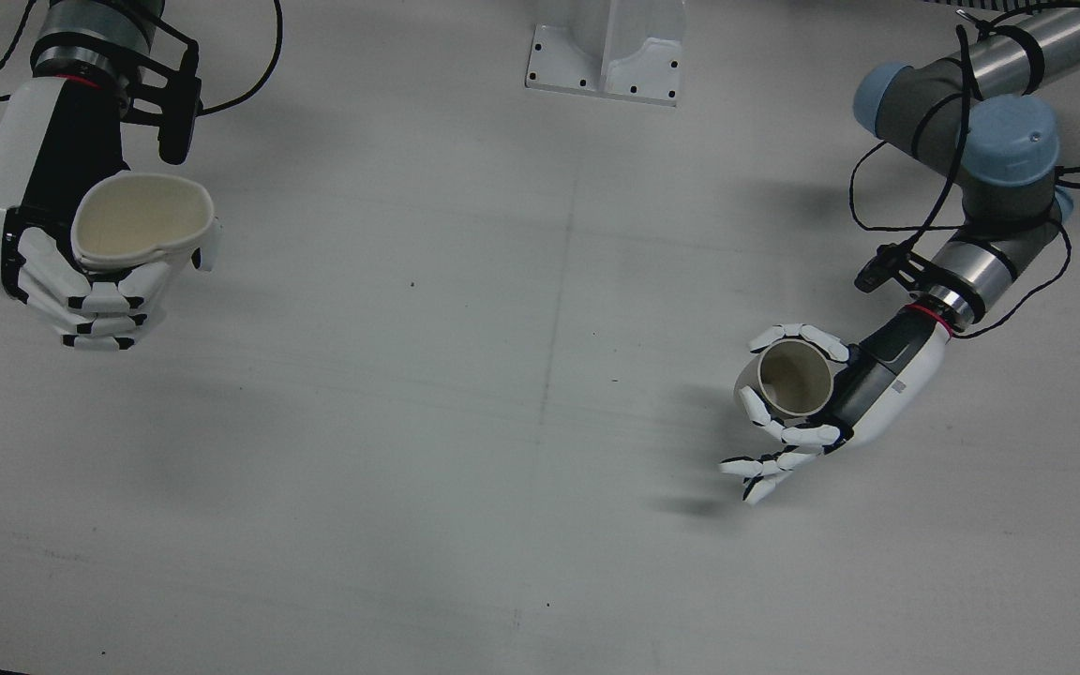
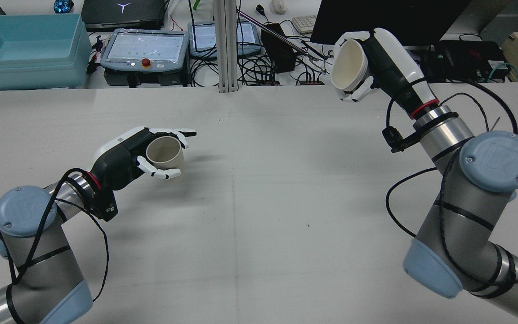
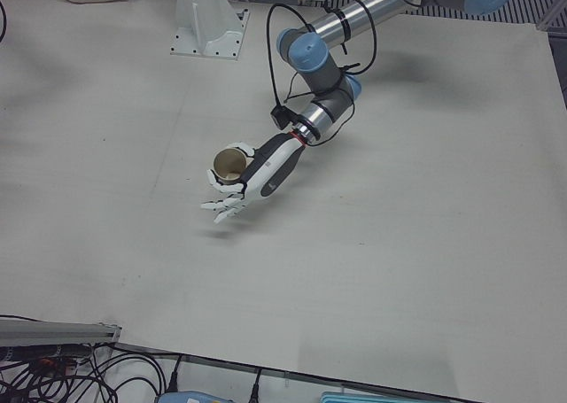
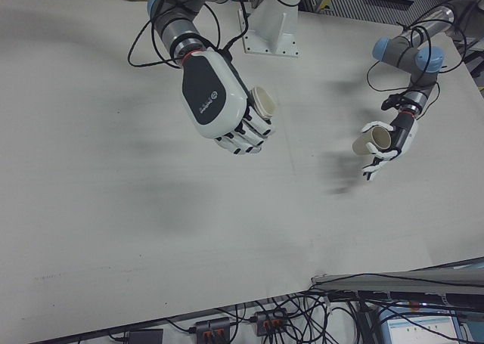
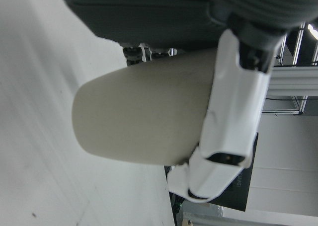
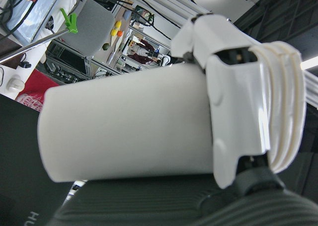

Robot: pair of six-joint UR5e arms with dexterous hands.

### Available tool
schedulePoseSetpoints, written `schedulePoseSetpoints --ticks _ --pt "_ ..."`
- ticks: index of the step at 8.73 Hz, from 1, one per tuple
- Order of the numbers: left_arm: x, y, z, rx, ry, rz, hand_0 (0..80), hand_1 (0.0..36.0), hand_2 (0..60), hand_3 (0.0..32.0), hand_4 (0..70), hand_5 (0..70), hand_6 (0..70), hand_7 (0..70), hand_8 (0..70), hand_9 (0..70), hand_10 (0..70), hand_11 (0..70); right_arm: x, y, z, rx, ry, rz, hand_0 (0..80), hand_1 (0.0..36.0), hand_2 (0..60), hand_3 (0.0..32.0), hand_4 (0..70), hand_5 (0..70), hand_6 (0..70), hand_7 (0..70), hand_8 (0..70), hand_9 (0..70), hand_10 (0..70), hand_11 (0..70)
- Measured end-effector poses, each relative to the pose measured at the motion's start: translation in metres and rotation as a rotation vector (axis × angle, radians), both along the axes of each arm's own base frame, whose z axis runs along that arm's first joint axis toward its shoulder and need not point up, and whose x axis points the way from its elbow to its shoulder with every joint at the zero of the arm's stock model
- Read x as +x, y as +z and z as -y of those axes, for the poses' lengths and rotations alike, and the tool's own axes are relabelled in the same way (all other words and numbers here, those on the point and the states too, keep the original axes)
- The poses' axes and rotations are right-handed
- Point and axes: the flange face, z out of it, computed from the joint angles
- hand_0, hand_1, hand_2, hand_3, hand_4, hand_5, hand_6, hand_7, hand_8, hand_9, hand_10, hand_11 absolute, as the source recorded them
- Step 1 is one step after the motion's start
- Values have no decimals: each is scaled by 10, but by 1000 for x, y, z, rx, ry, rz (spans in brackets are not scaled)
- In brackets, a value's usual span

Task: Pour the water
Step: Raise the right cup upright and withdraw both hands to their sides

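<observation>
My left hand [image 1: 854, 394] is shut on a beige paper cup [image 1: 793, 380] and holds it upright, just above the table, on my left half. The cup and hand also show in the rear view [image 2: 164, 152] [image 2: 119, 155] and in the left-front view [image 3: 229, 166]. My right hand [image 1: 34, 216] is shut on a stack of nested white cups [image 1: 142, 220] and holds it high over my right half; its rim is squeezed out of round. In the rear view this stack [image 2: 349, 65] tilts toward the table's middle. The cup and the stack are far apart. I cannot tell whether either holds water.
A white pedestal base [image 1: 606, 56] stands at the table's middle on the robot's side. Beyond the far edge are a blue bin [image 2: 25, 49], a teach pendant [image 2: 144, 47] and cables. Black cables hang along both arms.
</observation>
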Motion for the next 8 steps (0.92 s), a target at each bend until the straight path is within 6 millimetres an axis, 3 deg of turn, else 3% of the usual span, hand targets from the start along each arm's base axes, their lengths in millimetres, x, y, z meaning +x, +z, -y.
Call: schedulePoseSetpoints --ticks 1,3,4,5,6,7,8 --pt "-33 38 -1 -11 -34 8 800 360 600 0 700 700 218 189 83 63 63 120 4 19 4 -32 -25 92 800 360 600 0 587 700 661 700 500 629 552 700" --pt "-106 114 -8 -28 -119 30 800 360 600 0 700 700 201 180 74 57 62 116 19 73 2 -121 -58 231 793 360 600 0 700 700 700 700 610 700 628 700" --pt "-145 157 -17 -38 -165 45 800 360 600 0 700 700 193 176 70 54 61 114 28 110 -1 -151 -63 267 744 352 600 0 700 700 700 700 648 700 667 700" --pt "-180 195 -28 -48 -208 59 800 360 600 0 700 700 190 176 69 53 62 115 27 154 4 -149 -68 299 740 341 600 0 700 700 700 700 675 700 679 700" --pt "-201 222 -38 -55 -232 68 797 360 600 0 700 700 181 170 66 51 61 113 18 203 14 -141 -78 327 786 355 600 0 700 700 700 700 678 700 671 700" --pt "-214 241 -46 -54 -246 75 777 360 600 0 700 700 172 165 64 50 61 113 7 255 24 -144 -85 347 800 360 600 0 700 700 700 700 669 700 661 700" --pt "-223 255 -54 -42 -261 85 793 360 600 0 700 700 175 168 66 52 61 113 -2 302 32 -162 -86 353 764 359 600 0 700 700 700 700 670 700 672 700"
